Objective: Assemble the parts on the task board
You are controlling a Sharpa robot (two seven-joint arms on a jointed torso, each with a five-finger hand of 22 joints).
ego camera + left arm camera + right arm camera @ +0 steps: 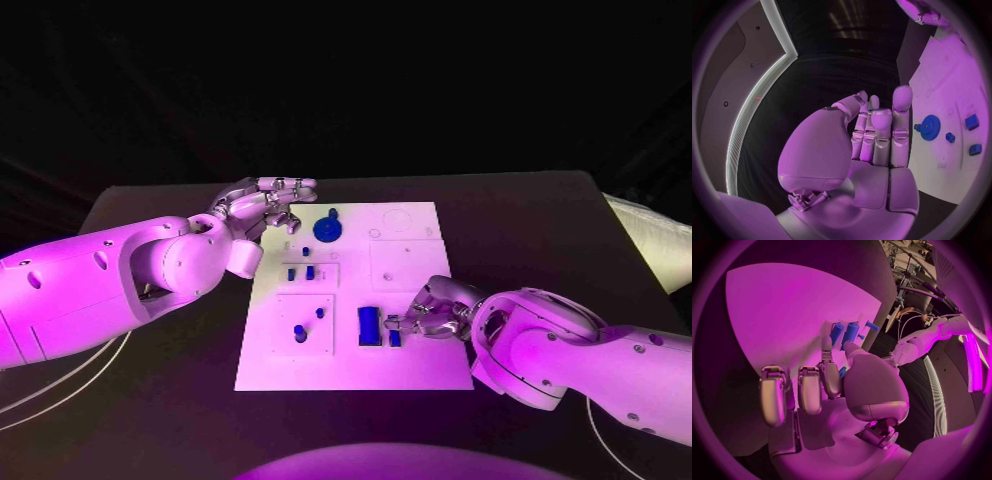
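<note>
A: Nearest the robot, what lies on the board (418,370)?

B: The near end of the white board is bare. A little farther in, the right robot hand (428,312) rests at the board's right edge. In the right wrist view its thumb and one finger (831,377) are apart, with nothing between them, while the other fingers curl beside them.

A: So it is not pinching anything?

B: No, nothing at its fingertips. Just beside them lie a blue bar (369,323) and a shorter blue piece (394,338).

A: And to the left of those?

B: A small blue peg (300,330) stands in a square panel on the board's left side.

A: Farther back?

B: Mid-board, two small blue blocks (300,272) sit close together in another panel. Beyond them a round blue gear (329,230) lies near the far left corner of the board.

A: Where is the left robot hand?

B: The left robot hand (264,210) is at the board's far left edge, just beside the gear. In the left wrist view its fingers (881,135) stand straight and close together, thumb alongside, with nothing in them. It does not touch the board.

A: Under it all?

B: A dark tabletop (548,230).
</note>
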